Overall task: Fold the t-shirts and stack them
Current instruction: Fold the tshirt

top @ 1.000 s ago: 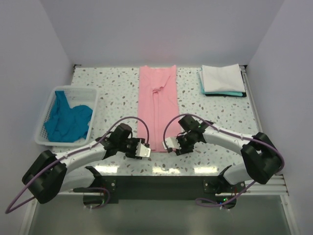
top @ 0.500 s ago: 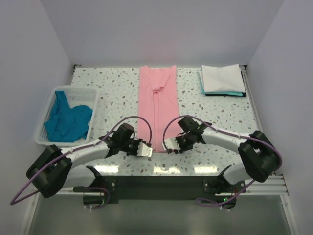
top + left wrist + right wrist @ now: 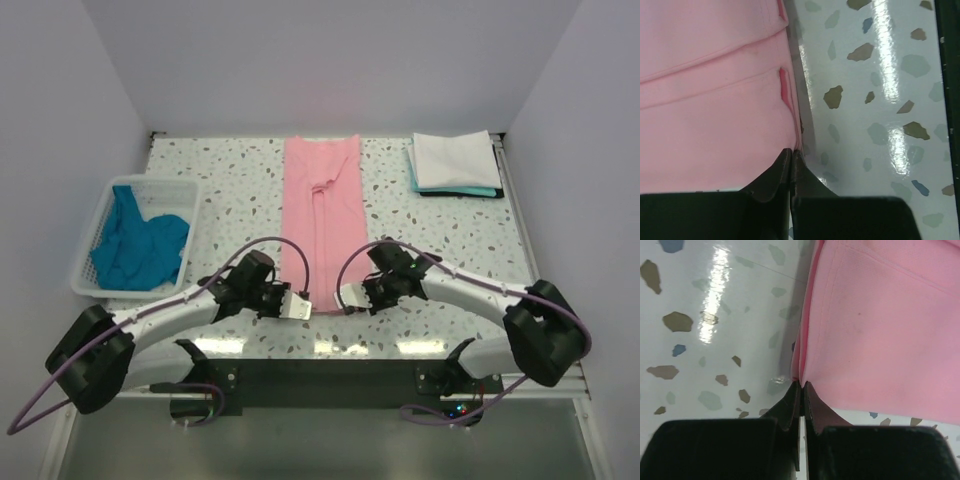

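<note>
A folded stack [image 3: 455, 163] sits far right on the desk [image 3: 230, 190], teal shirts [image 3: 140, 245] wait in the basket [image 3: 150, 183] (left side), and the left fingers [image 3: 772, 182] and right fingers [image 3: 790, 407] each pinch a near corner of the half-folded pink shirt [image 3: 322, 225] at centre.

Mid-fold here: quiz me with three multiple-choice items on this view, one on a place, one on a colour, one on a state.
1. Where is the stack of folded shirts? A far right; B near left; C centre.
2. What colour is the cloth in the basket? A pink; B white; C teal-blue.
3. How do the left gripper and right gripper stand? A both open; B both shut on the pink shirt; C one open, one shut.

Answers: 1 A, it lies in the far right corner. 2 C, teal-blue fills the white lattice. 3 B, each wrist view shows closed fingers pinching a near corner of the pink cloth.
</note>
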You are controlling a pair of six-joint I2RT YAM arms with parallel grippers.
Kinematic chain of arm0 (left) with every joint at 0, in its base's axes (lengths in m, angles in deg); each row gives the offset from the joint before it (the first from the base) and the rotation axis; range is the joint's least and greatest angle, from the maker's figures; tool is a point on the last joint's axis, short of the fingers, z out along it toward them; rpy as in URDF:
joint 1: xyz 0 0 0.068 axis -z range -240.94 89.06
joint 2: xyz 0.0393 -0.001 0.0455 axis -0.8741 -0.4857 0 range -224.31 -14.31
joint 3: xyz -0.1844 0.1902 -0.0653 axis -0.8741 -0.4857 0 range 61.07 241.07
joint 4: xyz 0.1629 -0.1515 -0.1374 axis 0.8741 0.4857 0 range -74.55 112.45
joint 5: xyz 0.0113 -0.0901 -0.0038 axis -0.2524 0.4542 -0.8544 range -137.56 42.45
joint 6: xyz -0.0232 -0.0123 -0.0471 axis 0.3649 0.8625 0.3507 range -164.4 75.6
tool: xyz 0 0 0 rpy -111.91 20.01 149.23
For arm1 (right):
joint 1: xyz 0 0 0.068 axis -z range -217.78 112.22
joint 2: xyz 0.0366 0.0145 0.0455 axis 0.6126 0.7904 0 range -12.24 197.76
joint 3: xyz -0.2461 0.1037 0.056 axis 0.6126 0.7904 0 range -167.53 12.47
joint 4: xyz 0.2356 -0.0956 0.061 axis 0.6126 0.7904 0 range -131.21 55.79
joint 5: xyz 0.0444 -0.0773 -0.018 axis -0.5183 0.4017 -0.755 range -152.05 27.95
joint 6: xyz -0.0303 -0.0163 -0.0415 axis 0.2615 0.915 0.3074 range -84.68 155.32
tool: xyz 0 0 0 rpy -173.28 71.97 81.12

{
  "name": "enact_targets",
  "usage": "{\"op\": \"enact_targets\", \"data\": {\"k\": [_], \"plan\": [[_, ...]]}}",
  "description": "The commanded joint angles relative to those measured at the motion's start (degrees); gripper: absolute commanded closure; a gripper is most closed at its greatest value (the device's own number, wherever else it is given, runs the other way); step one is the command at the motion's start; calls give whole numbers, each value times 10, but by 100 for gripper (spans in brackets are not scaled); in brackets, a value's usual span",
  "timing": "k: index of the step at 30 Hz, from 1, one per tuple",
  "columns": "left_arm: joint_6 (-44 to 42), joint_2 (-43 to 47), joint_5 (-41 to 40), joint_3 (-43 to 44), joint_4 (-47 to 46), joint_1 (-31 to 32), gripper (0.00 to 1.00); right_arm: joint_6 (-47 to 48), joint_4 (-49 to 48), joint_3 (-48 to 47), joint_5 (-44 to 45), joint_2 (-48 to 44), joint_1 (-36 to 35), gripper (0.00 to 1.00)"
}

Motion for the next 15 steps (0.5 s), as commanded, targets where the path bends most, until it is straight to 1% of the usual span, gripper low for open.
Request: {"op": "enact_targets", "data": {"k": [1, 5, 7, 10, 12, 13, 15], "plan": [[16, 51, 30, 18, 65, 23, 100, -4, 60, 12, -13, -67, -20, 100], [62, 106, 39, 20, 107, 65, 100, -44, 123, 9, -25, -121, -64, 100], [83, 138, 48, 35, 134, 68, 100, -61, 139, -1, -32, -140, -68, 100], [89, 154, 34, 68, 165, 66, 100, -70, 164, -33, -22, -150, -66, 100], [76, 148, 31, 98, 183, 55, 100, -72, 171, -56, -27, -141, -52, 100], [70, 142, 35, 109, 188, 47, 100, -70, 174, -83, -33, -135, -44, 100], [48, 127, 50, 143, 194, 9, 100, -56, 191, -115, -43, -106, -21, 100]]}}
